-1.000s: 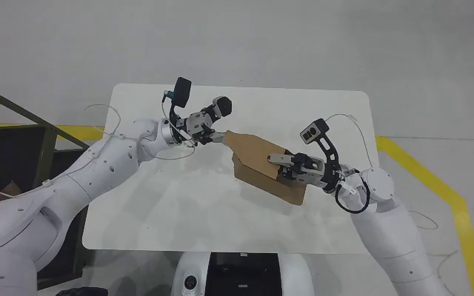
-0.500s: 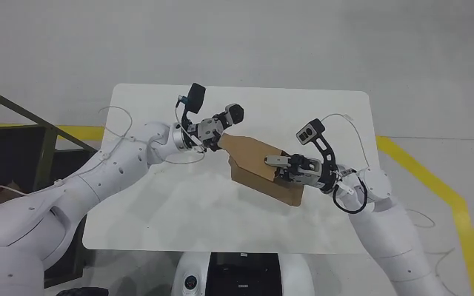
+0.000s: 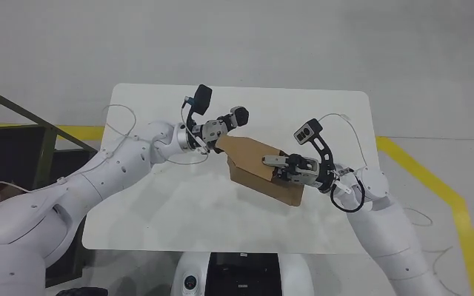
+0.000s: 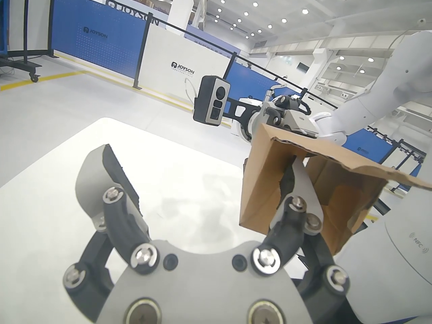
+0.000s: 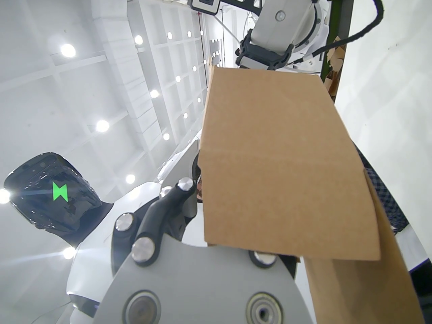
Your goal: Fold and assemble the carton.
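My left fingers [image 4: 202, 156] are standing spread wide, one poking inside the open end of the carton [image 3: 255, 157], the other hanging clear outside it. My right fingers [image 3: 283, 163] are pinching the opposite end (at its top panel), the carton held up in the air over mid-desk [image 3: 148, 207] between them

**Op 1:** On my screen the carton [image 3: 255, 157] reads plain brown all over.

**Op 2:** I see the same. The table [image 3: 163, 214] is white, and the floor [image 3: 59, 44] is grey with a yellow stripe [image 3: 426, 174].

**Op 1:** My left pincer [image 4: 202, 160] shows silver, with black pads [image 4: 119, 173].
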Tool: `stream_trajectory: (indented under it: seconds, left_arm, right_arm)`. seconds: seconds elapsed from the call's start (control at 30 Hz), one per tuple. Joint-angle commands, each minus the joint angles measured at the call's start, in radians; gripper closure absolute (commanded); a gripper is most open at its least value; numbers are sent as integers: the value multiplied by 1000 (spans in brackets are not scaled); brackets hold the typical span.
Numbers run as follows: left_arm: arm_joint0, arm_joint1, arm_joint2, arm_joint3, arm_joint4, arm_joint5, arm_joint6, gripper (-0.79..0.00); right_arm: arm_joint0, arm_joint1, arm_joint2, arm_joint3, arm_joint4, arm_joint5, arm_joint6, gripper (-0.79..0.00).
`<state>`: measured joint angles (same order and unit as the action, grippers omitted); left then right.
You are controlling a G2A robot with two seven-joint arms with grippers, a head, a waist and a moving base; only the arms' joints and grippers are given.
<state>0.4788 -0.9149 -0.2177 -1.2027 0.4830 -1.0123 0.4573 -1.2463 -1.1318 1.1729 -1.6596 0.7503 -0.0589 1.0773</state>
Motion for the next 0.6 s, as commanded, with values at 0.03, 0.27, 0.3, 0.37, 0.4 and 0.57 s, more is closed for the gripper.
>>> stream_trajectory:
  seconds: [0.03,0.27,0.3,0.37,0.4,0.57]
  left_arm:
    - [-4,-4,2,0,-2,0,1,-785]
    - [-15,-14,8,13,0,0,5,-785]
    - [-15,-13,7,20,-1,0,8,-785]
    - [-16,-10,4,31,0,0,15,-785]
    - [-15,-7,2,35,0,0,21,-785]
    - [-4,19,-8,36,17,0,39,-785]
  right_arm:
    - [-1,0,-1,-1,0,-1,-1,0]
    - [-5,0,4,2,3,-6,-4,0]
    - [-6,0,8,2,4,-8,-5,0]
    - [-10,2,20,4,0,-9,-8,0]
    - [-13,3,26,4,-1,-9,-8,0]
    - [-28,9,54,3,-8,-8,-9,0]
